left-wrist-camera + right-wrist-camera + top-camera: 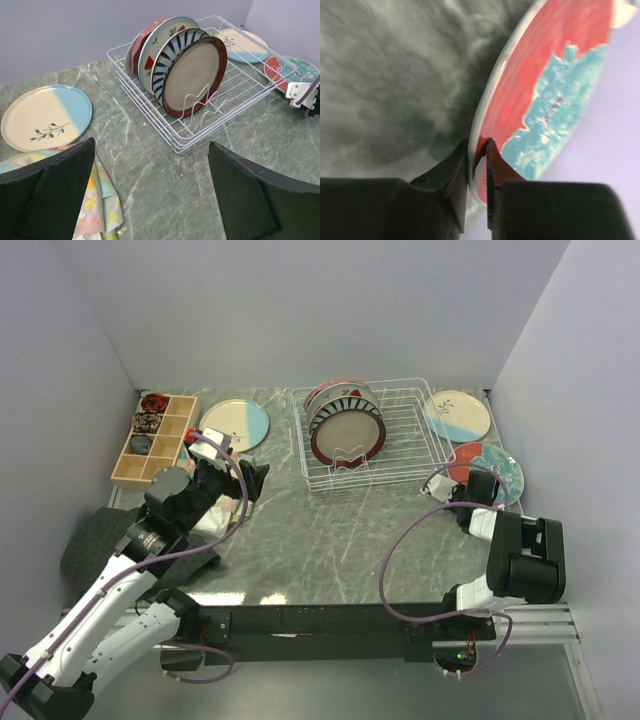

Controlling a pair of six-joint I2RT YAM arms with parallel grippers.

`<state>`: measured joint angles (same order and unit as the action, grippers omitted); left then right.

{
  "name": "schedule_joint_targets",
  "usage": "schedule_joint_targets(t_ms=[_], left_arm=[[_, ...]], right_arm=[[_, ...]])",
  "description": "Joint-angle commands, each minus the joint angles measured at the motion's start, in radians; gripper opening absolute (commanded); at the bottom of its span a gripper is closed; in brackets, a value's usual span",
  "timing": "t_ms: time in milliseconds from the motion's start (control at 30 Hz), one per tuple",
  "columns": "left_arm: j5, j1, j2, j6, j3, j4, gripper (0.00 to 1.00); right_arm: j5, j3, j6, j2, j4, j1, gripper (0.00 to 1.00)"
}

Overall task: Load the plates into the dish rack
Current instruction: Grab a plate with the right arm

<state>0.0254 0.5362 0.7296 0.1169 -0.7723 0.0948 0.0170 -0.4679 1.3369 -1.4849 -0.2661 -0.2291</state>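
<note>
Wood at far left: the box (150,440) is no part of the job. Just right of it, a half-blue plate (235,425) lies flat on the surface (330,540), face up and not yet loaded, with a cloth (102,200) beside its near edge. Your left jaws hang over that cloth, spread wide and holding nothing.

In the middle, the rack (415,440) has its long side running left to right. Four plates stand on edge in its left half, packed back to front, leaning slightly back with their faces toward you. The red-rimmed plate (348,436) is in front and the striped plate (167,57) behind it. The rack's right half is open tines.

Right of the rack, a cream plate (457,415) lies flat near the back corner. The red plate (490,468) lies near the front corner. Being round, neither has a long axis; both face up.

Your right jaws are narrow, pinching the red plate's near rim, one finger (450,175) under it and one over. I can't tell whether it has left the surface.

By my count, four are racked and three are left, so you're a little over halfway.
</note>
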Motion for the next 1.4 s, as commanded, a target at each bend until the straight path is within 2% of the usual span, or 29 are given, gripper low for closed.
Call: schedule_joint_targets(t_ms=[0, 33, 133, 200, 300, 467, 600, 667, 767, 800, 867, 900, 1000, 1100, 1200, 1333, 1367], left_arm=[[0.018, -0.004, 0.001, -0.010, -0.010, -0.026, 1.00], [0.018, -0.002, 0.002, -0.011, -0.009, -0.026, 0.99], [0.011, -0.004, -0.001, -0.010, -0.002, -0.033, 0.99], [0.005, -0.004, -0.002, -0.006, 0.001, -0.043, 1.00], [0.002, -0.007, -0.002, 0.006, -0.001, -0.044, 0.99], [-0.044, -0.010, 0.002, 0.070, 0.010, -0.076, 0.99], [-0.056, -0.015, 0.047, 0.297, -0.008, -0.079, 0.99], [-0.180, -0.016, 0.080, 0.367, -0.019, -0.082, 0.99], [-0.336, -0.015, 0.109, 0.579, 0.019, -0.162, 0.99], [-0.373, -0.013, 0.117, 0.709, 0.065, -0.202, 0.99], [-0.454, -0.012, 0.136, 0.846, 0.119, -0.269, 0.99], [-0.467, -0.001, 0.148, 0.977, 0.172, -0.340, 0.99], [-0.414, 0.071, 0.174, 1.157, 0.225, -0.359, 0.99], [-0.290, 0.169, 0.221, 1.251, 0.187, -0.270, 0.99], [-0.237, 0.250, 0.304, 1.311, 0.131, -0.187, 0.99], [-0.219, 0.321, 0.404, 1.371, 0.090, -0.181, 0.99], [-0.213, 0.338, 0.422, 1.386, 0.087, -0.194, 0.98]], right_arm=[[0.018, 0.061, 0.056, 0.061, 0.116, -0.009, 0.10], [0.018, 0.067, 0.061, 0.095, 0.123, -0.009, 0.06], [0.017, 0.100, 0.067, 0.187, 0.155, -0.010, 0.00], [0.024, 0.106, 0.070, 0.244, 0.198, -0.015, 0.00], [0.038, 0.088, 0.094, 0.369, 0.422, -0.018, 0.00], [0.035, 0.078, 0.134, 0.587, 0.620, -0.027, 0.00], [0.078, 0.060, 0.157, 0.783, 0.827, -0.029, 0.00], [0.113, 0.048, 0.176, 0.845, 0.898, -0.029, 0.00], [0.167, 0.008, 0.194, 0.934, 1.024, -0.029, 0.00], [0.191, 0.000, 0.202, 0.968, 1.075, -0.029, 0.00], [0.260, -0.029, 0.212, 0.992, 1.116, -0.027, 0.00], [0.285, -0.040, 0.214, 1.005, 1.158, -0.026, 0.00], [0.383, -0.080, 0.211, 0.996, 1.228, -0.016, 0.00], [0.475, -0.107, 0.199, 0.968, 1.271, 0.000, 0.00], [0.532, -0.133, 0.173, 0.937, 1.288, 0.057, 0.00], [0.535, -0.158, 0.052, 0.927, 1.265, 0.207, 0.00], [0.535, -0.161, 0.032, 0.930, 1.256, 0.287, 0.00]])
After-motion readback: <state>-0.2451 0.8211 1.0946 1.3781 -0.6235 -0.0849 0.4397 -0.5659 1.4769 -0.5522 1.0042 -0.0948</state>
